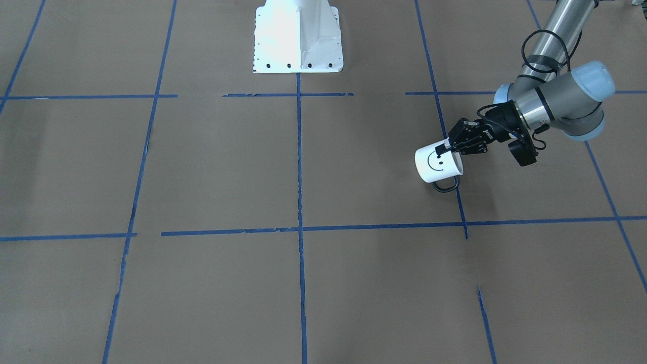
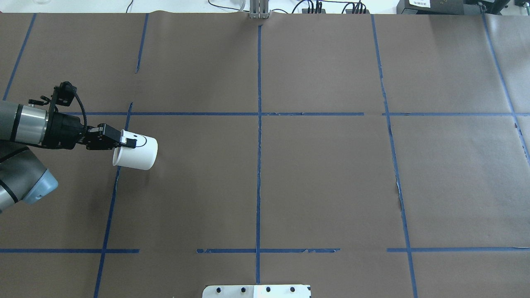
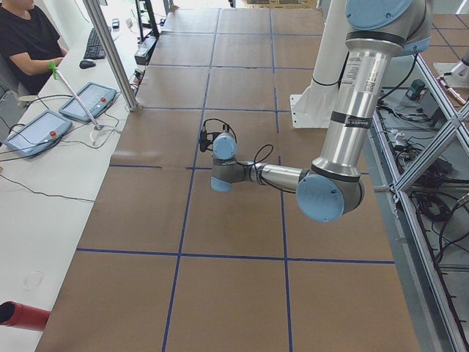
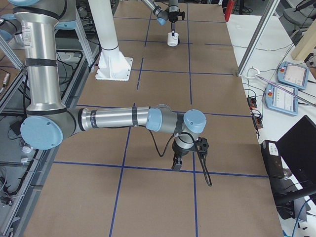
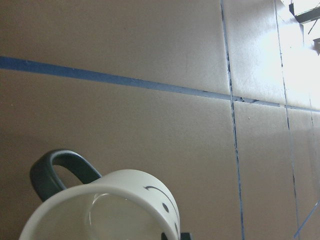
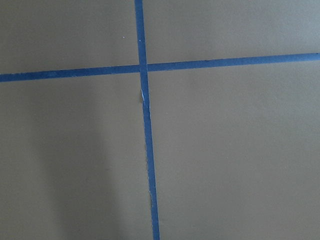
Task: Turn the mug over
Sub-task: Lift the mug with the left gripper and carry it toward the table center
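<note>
Gripping the mug (image 2: pixel 138 152) by its rim with the left gripper (image 2: pixel 127 144): one jaw outside, just beside the smiley (image 1: pixel 435 161), the other apparently inside the mouth and hidden. Held on its side, at about 9 o'clock on the table (image 2: pixel 265 194) in the overhead view. From the hand, lying straight out at 3 o'clock: mouth toward the wrist, base of the mug pointing away, long axis running roughly 9 to 3 and dipping a little toward 4. Handle (image 1: pixel 445 185) slung underneath, at 6 o'clock on the body in the front view; impossible to tell whether touching the table or just above it. Judged as mid-flip, neither end yet down. Finishing likely to need a pitch of the wrist to swing one end toward the table, with care for that low handle catching first. Plenty of bare room from 12 round through 3 to 6 o'clock of the mug, only tape lines (image 2: pixel 258 165) crossing it; at 9, crowded by the left arm (image 2: pixel 25 128). No table edge close by. Farther off, the white pedestal (image 1: pixel 298 40) at 6 o'clock overhead, well apart. Farthest, the right gripper (image 4: pixel 177 165), low over a tape crossing, much the more distant of the two; open or closed, cannot tell.
</note>
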You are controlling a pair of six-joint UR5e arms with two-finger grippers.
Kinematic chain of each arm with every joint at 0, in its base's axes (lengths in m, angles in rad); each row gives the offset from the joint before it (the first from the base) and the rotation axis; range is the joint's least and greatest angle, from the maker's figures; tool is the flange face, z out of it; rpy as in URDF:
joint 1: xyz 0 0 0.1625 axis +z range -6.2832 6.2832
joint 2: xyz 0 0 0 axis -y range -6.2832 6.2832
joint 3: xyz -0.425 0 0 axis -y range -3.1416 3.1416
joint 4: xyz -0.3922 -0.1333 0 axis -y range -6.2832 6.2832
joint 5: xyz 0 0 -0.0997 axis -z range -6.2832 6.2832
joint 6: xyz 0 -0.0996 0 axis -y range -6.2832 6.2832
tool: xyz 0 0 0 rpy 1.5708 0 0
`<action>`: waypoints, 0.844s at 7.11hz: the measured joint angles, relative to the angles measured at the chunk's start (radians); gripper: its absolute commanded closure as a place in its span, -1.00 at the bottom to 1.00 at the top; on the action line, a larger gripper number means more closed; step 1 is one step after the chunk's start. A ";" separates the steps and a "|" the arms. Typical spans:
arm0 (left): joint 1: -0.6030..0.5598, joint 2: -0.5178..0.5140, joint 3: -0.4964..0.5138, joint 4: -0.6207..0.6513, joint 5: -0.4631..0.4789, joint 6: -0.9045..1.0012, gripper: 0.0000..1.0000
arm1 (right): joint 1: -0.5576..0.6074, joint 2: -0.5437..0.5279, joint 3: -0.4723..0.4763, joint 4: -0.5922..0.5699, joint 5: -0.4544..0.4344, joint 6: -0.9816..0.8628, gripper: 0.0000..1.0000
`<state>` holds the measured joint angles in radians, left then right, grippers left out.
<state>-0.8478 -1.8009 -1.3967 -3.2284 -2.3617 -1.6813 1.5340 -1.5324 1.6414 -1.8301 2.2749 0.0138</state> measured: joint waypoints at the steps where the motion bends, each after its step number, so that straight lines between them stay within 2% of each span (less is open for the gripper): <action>1: 0.000 -0.010 -0.035 0.001 -0.028 -0.079 1.00 | 0.000 0.000 0.000 0.000 0.000 0.000 -1.00; 3: -0.004 -0.040 -0.117 0.087 -0.066 -0.158 1.00 | 0.000 0.000 0.000 0.000 0.000 0.000 -1.00; 6: -0.001 -0.123 -0.214 0.325 -0.011 -0.133 1.00 | 0.000 0.000 0.000 0.000 0.000 0.000 -1.00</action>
<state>-0.8493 -1.9239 -1.6103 -2.9033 -2.3731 -1.8138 1.5340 -1.5324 1.6414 -1.8300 2.2749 0.0138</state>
